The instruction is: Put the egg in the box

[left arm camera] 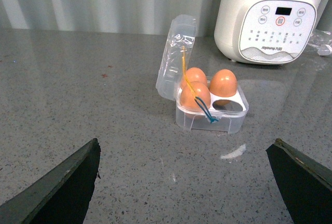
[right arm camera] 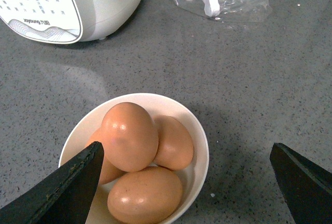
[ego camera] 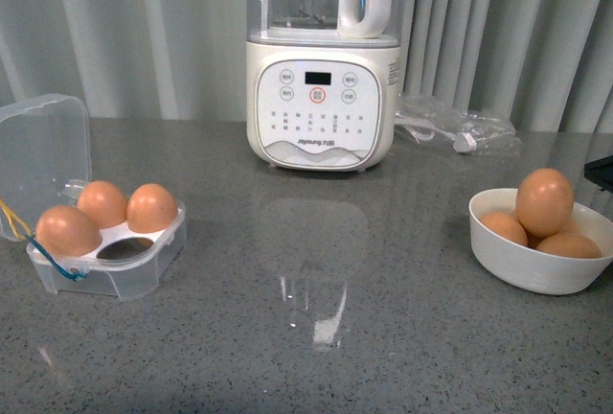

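Topmost smooth orange-brown egg [right arm camera: 129, 136] sits in the white round bowl [right arm camera: 176, 109] on the right of the grey speckled tabletop [ego camera: 316, 356]. It is propped near-upright on three other brown eggs [right arm camera: 145, 195], so the bowl holds four. Right fingers [right arm camera: 62, 187] stand wide apart and empty, with the egg ahead between them, nearer one finger. The right arm is the closer one.

One clear plastic four-cell box [ego camera: 144, 265], lid open, lies well apart to the left, before the left fingers [left arm camera: 62, 187], which are also wide and empty. The box holds three boxed eggs [ego camera: 151, 208]; one cell is free.
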